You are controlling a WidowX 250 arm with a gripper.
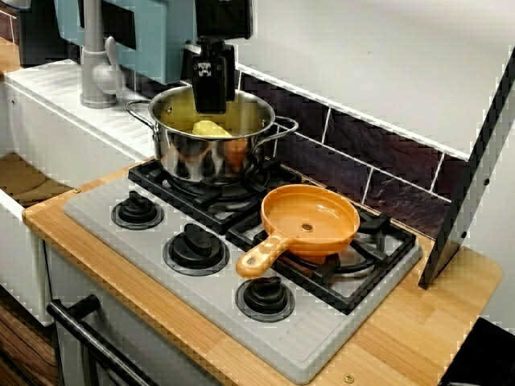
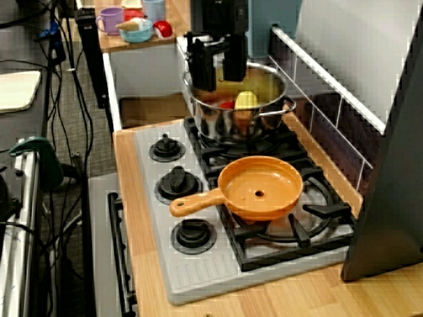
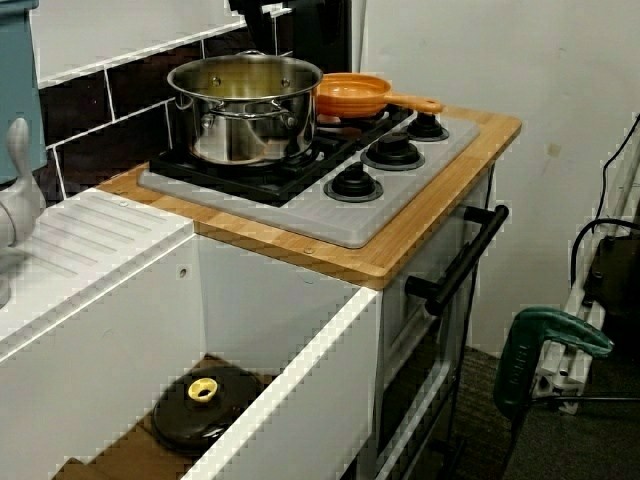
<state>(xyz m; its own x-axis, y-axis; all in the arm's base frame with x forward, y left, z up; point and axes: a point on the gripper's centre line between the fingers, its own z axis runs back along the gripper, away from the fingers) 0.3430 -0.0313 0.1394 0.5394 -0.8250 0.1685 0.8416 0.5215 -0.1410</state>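
- Three views: the stove's front, the pan end, the sink side.
- Jaws: apart. The view from the pan end shows both fingers (image 2: pixel 203 69) spread, with an open gap between them.
- Position: I hang straight down over the steel pot (image 1: pixel 211 157), toward its front half. My tips are about level with the rim; I cannot tell whether they dip inside.
- Steel pot: upright on the sink-side burner grate, one loop handle on each side.
- Inside the pot: a yellow piece (image 1: pixel 211 129) lies just below my tips. Contact cannot be told from these views. A red piece (image 2: pixel 226 104) lies just beside it, seen only from the pan end.
- Orange pan (image 1: pixel 310 219): upright on the other burner, just beside the pot. Its handle points out toward the knobs and there is a small dark spot at its centre.
- Three black knobs (image 1: pixel 195 248) sit in a row along the stove's front strip.
- Grey stove (image 1: pixel 96 205) sits on the wooden desk (image 1: pixel 402 338).
- Faucet (image 1: pixel 95 68) stands on the white drainboard near the pot.
- View from the sink side: a black lid (image 3: pixel 203 405) with a yellow knob lies flat down in the sink (image 3: pixel 290 420), well apart from the pot.
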